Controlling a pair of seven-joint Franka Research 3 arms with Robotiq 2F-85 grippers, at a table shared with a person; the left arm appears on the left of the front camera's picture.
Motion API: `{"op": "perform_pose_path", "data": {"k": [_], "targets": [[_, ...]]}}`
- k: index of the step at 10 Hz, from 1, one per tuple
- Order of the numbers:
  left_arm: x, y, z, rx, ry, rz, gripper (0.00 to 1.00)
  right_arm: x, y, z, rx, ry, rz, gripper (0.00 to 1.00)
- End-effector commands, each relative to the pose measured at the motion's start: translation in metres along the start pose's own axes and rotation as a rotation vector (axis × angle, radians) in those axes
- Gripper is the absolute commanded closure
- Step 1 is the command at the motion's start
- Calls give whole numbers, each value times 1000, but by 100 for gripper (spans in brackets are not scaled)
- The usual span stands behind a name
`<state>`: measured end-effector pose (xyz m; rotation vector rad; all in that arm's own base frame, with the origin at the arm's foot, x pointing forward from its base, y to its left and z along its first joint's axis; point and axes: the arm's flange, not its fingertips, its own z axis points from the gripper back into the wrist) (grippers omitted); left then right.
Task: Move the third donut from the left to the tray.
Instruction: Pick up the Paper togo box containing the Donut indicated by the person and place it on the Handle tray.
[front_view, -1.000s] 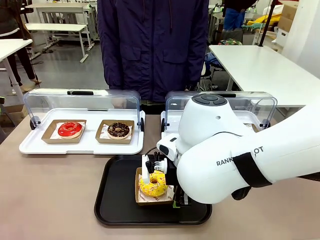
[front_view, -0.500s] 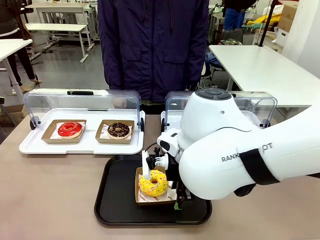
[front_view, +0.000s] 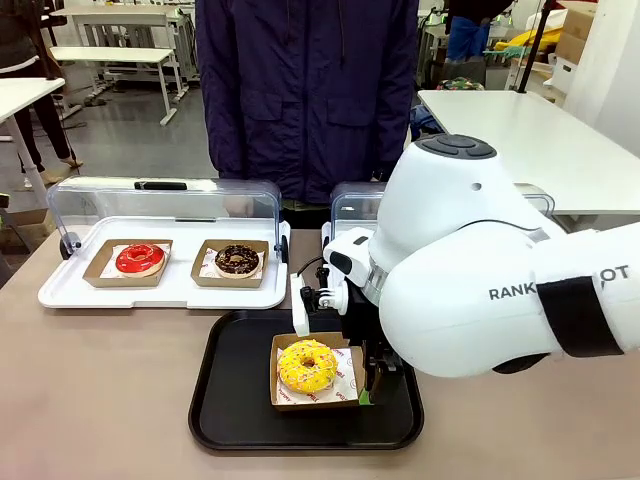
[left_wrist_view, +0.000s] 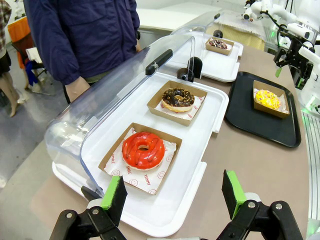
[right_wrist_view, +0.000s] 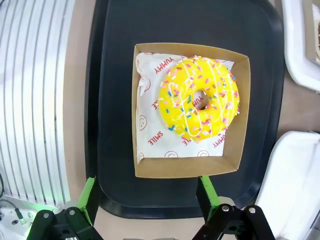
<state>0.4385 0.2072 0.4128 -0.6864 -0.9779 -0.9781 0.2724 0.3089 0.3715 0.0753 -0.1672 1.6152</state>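
Right gripper (right_wrist_view: 145, 200) jaws apart, empty, above third donut (right_wrist_view: 199, 105); donut on tray (right_wrist_view: 112, 90)

Right gripper (right_wrist_view: 145, 197) and left gripper (left_wrist_view: 173, 192), jaws apart

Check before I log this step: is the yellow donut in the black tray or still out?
In: the yellow donut sits on its cardboard square inside the black tray.

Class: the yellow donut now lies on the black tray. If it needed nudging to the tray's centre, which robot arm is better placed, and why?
The right: the right gripper hangs open just above the yellow donut on the tray. The left gripper is open by the white tray with the red donut, well away.
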Motion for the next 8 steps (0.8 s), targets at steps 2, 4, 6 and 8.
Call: {"op": "perform_pose_path", "data": {"k": [2,4,6,8], "targets": [[3,-1,1,-6,10,5,0,2,0,-5,1,1,4,0],[3,-1,1,-6,10,5,0,2,0,-5,1,1,4,0],[3,-1,1,-6,10,5,0,2,0,-5,1,1,4,0],[3,-1,1,-6,10,5,0,2,0,-5,1,1,4,0]]}}
